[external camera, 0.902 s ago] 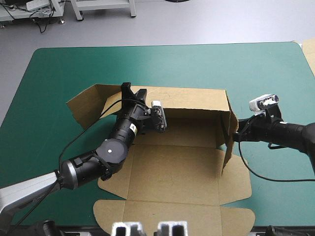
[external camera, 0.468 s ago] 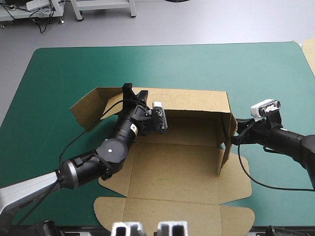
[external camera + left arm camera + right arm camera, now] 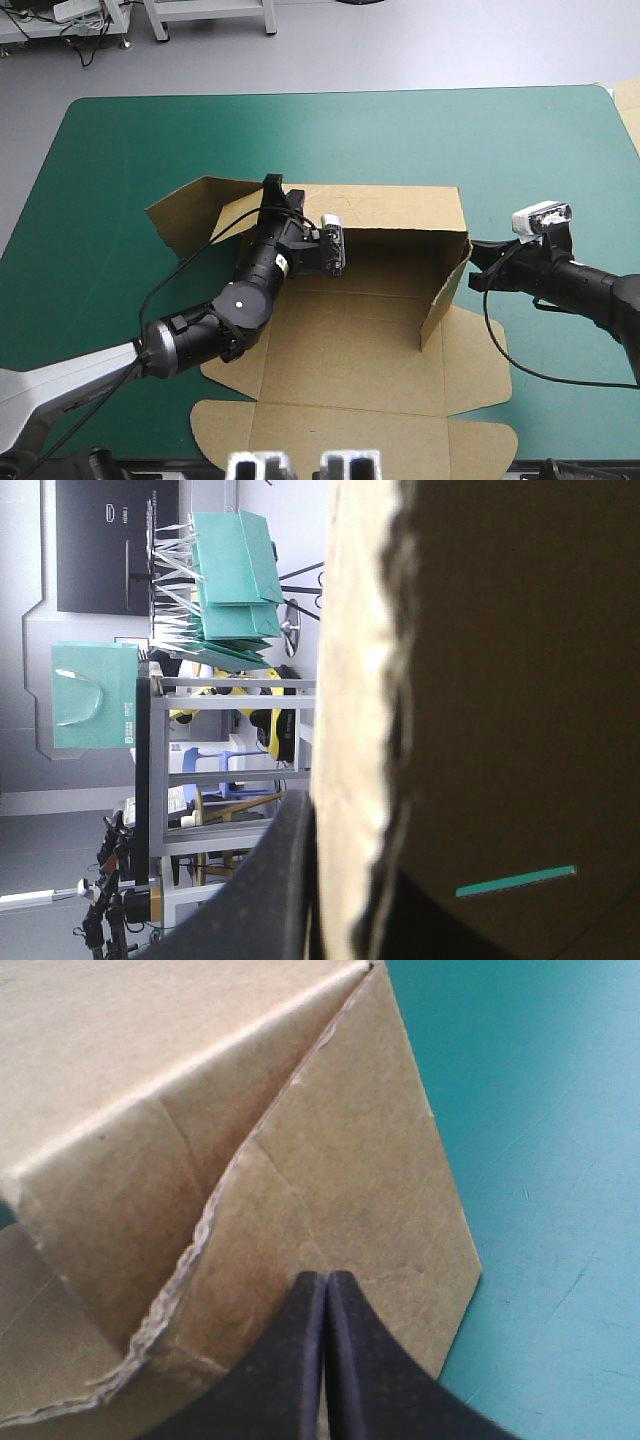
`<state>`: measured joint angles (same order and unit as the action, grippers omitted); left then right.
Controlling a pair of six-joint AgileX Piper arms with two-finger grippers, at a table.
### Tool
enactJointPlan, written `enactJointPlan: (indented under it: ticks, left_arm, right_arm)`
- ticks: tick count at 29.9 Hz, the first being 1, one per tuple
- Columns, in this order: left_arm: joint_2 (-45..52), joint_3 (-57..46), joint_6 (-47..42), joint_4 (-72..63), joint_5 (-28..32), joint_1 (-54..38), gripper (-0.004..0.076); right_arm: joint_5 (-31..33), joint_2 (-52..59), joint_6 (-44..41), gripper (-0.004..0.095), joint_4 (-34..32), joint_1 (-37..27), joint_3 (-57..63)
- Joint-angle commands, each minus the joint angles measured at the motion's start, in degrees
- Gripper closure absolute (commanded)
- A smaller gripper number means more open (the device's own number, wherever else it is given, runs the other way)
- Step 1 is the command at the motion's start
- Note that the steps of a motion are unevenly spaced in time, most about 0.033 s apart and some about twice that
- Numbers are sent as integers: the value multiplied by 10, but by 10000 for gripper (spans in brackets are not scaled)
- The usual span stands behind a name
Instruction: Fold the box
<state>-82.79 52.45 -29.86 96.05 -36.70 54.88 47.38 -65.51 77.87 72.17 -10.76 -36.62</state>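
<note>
While pinching the box (image 3: 350, 330) rear wall with left tool (image 3: 272, 190), touches side wall with pressed-together right tool (image 3: 472, 264); spare board (image 3: 630, 105) at worktop (image 3: 450, 130) right edge.

Table with teal-green cover (image 3: 140, 140) is filling most of the high view. Brown box (image 3: 350, 350) is lying on it, centre to near edge, base and front flaps resting flat, far and right walls standing raised. Strip of brown board (image 3: 629, 108) is showing at the far right corner.

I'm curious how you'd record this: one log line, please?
box: back wall up, right wall leaning inward | left gripper: shut on back wall's top edge | right gripper: shut, against right wall's outside
</note>
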Motion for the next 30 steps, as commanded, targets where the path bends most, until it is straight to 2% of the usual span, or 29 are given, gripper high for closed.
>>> enactJointPlan:
  ticks: [1,6,12,17,19,26,30]
  left_arm:
    - [15,15,-9,20,-15,2,732]
    - [12,15,-9,19,-15,1,732]
    - [-4,15,-9,19,-30,1,732]
    - [-13,15,-9,19,-38,1,732]
    - [-13,15,-9,19,-38,1,732]
    - [-13,15,-9,19,-35,1,732]
    - [-13,15,-12,19,-36,1,732]
  right_arm:
    - [18,13,10,921,7,-1,-11]
    - [18,13,38,921,-36,-1,-11]
    - [15,13,120,921,-32,-1,-11]
    - [-8,13,121,901,-38,-1,-11]
    - [-9,13,121,847,-46,-1,-11]
    - [-10,13,111,526,-76,-1,-11]
    - [-6,13,119,499,-76,-1,-11]
